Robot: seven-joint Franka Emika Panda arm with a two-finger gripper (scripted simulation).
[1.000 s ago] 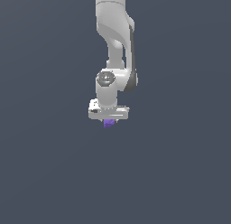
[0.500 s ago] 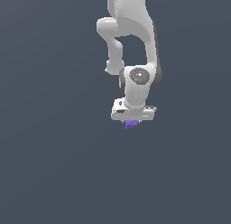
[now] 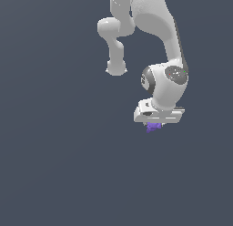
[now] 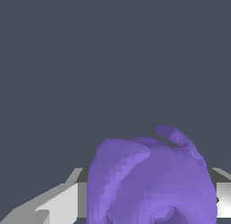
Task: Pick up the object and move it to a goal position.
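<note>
The object is a tiny purple-violet lumpy blob that sticks out just below my white gripper in the exterior view. The gripper is shut on it. In the wrist view the blob fills the space between the two pale fingers, which press on it from either side. Most of the fingers are hidden by the hand in the exterior view.
The white arm reaches down from the top of the exterior view. All around is a plain dark grey-blue surface with no other objects or edges showing.
The arm has swung toward the exterior view's right, carrying the purple blob with it. The gripper has stayed shut on the blob.
</note>
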